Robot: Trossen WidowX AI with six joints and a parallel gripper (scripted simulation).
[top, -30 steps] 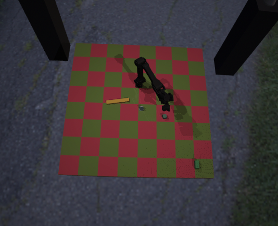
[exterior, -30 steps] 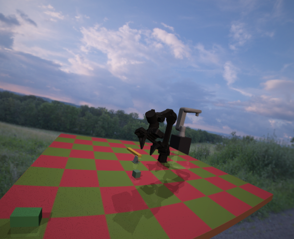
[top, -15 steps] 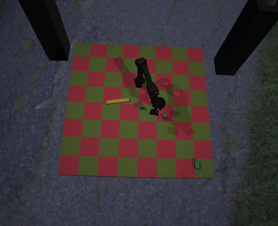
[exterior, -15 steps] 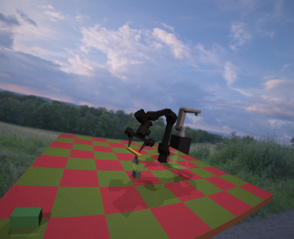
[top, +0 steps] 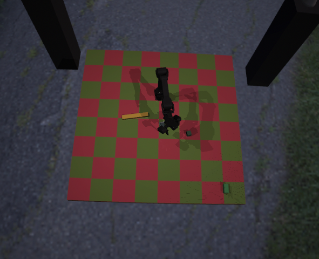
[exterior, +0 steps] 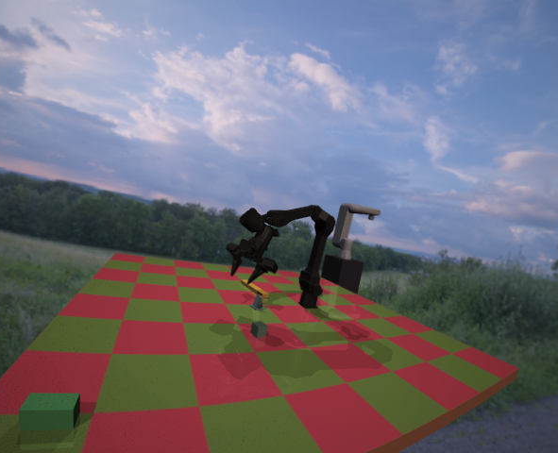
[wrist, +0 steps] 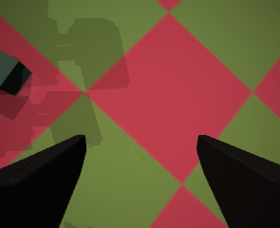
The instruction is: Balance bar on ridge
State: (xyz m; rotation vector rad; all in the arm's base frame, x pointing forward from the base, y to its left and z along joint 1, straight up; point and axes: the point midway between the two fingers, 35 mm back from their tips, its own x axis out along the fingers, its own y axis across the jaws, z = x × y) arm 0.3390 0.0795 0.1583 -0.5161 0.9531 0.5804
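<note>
The orange bar [top: 135, 115] [exterior: 255, 289] lies flat on the checkered table, left of the ridge in the top view. The small grey ridge [top: 162, 123] [exterior: 258, 302] stands on the table with nothing resting on it; the arm partly covers it in the top view. My gripper [top: 164, 130] [exterior: 241, 278] [wrist: 141, 142] is open and empty, in the air above the table near the ridge, with its fingers pointing down at a slant. Neither the bar nor the ridge shows in the wrist view.
A small dark green block [top: 188, 133] [exterior: 259, 329] [wrist: 2, 66] sits right of the ridge in the top view. A brighter green block [top: 226, 188] [exterior: 49, 411] lies near the table's front right corner there. A grey arm [exterior: 343, 231] on a dark pedestal stands beyond the table.
</note>
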